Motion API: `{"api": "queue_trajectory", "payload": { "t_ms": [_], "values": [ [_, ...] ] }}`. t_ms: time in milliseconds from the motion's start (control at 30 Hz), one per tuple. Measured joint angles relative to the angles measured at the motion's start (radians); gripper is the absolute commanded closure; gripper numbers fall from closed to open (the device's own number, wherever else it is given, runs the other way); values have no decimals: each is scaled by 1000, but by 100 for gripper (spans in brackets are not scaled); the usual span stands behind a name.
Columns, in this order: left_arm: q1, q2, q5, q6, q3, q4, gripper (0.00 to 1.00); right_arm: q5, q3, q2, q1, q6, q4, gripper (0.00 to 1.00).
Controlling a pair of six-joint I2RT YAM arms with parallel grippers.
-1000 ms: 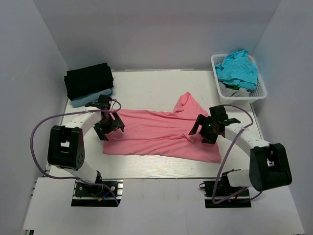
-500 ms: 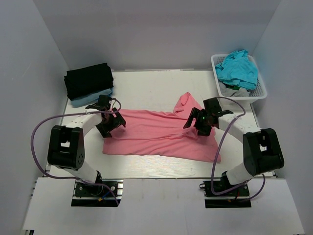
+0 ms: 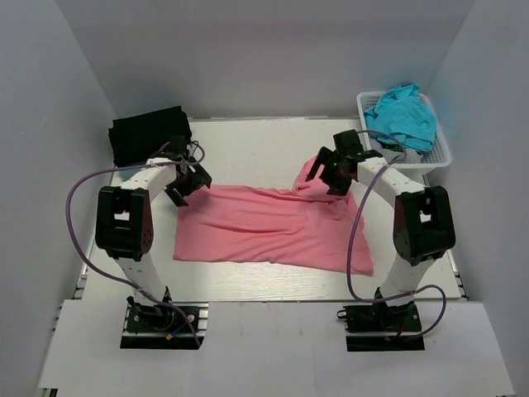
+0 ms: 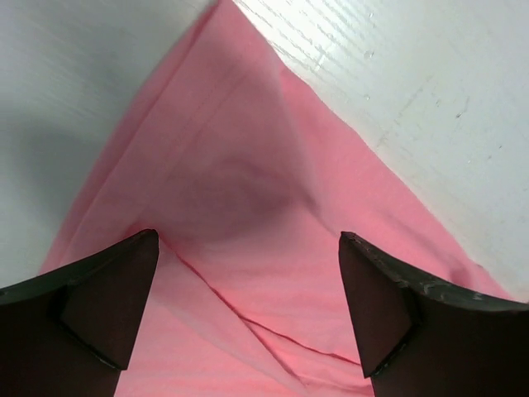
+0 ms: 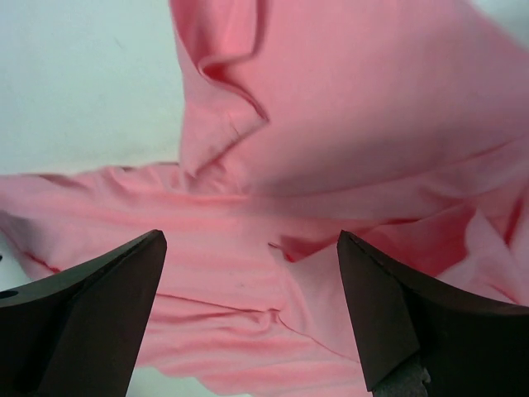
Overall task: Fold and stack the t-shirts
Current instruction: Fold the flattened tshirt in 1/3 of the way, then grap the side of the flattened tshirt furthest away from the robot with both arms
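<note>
A salmon-pink t-shirt (image 3: 264, 227) lies spread flat in the middle of the white table, with one sleeve bunched up at its far right. My left gripper (image 3: 188, 178) hovers open over the shirt's far left corner. The left wrist view shows that pink corner (image 4: 248, 165) between the two spread fingers (image 4: 99, 306). My right gripper (image 3: 331, 169) stands open over the bunched sleeve, and the right wrist view shows crumpled pink folds (image 5: 273, 165) under it. A folded black t-shirt (image 3: 145, 136) sits at the far left. A teal t-shirt (image 3: 402, 116) fills the basket.
The white lattice basket (image 3: 413, 165) stands at the far right corner, with a grey cloth (image 3: 397, 153) under the teal shirt. White walls enclose the table on three sides. Purple cables loop out from both arms.
Both arms have swung away from me toward the far edge of the pink shirt, the left to its far left corner, the right to the bunched sleeve. Both grippers stayed open.
</note>
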Motion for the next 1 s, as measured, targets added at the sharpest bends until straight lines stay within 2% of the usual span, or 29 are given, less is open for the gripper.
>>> {"api": "queue_trajectory", "payload": {
  "t_ms": [133,433,567,667,1000],
  "values": [
    [4,-6,-40,-13,55,-69,0,71,89,6,-1,-14,-50,10],
    [5,-84,-157,-3,92,-138,0,183,114,-12,0,-158,-64,10],
    [12,-27,-192,14,180,-138,0,227,274,107,0,-216,-84,12],
    [22,51,-200,24,243,-130,0,250,421,238,0,-258,-91,17],
    [50,316,-212,71,418,-126,0,310,805,592,0,-319,-134,19]
  ]
}}
